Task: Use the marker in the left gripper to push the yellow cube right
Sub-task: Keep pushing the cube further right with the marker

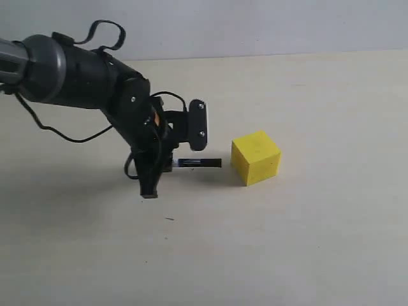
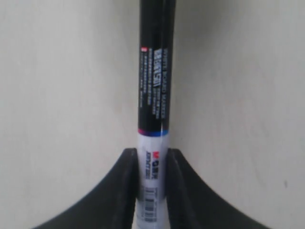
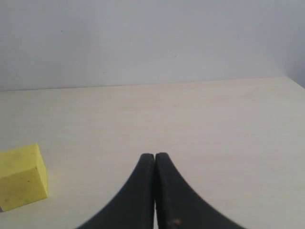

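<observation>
Two jaws of the black left gripper (image 2: 151,157) are clamping the slim black-and-white marker (image 1: 201,163), its tip lying just short of the small bright-yellow cube (image 1: 255,157)

One yellow cube (image 1: 255,157), one marker (image 1: 199,163) (black, white-banded), one left gripper (image 2: 151,155), one right gripper (image 3: 155,157), one table (image 1: 319,242)
</observation>
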